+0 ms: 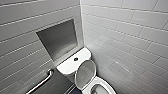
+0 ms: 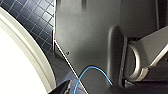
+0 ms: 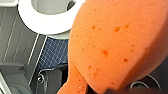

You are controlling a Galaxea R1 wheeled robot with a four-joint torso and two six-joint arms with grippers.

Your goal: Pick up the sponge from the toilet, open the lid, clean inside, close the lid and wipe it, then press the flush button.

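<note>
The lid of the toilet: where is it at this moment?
In the head view the lid stands raised at lower centre, against the cistern, between the flush button and the open bowl.

Orange sponge [image 3: 112, 42]; white toilet [image 1: 85, 72]; dark-blue gridded floor [image 2: 32, 20].

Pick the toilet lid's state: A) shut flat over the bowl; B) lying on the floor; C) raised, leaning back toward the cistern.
C: in the head view the lid stands upright in front of the cistern, with the bowl open below it.
</note>
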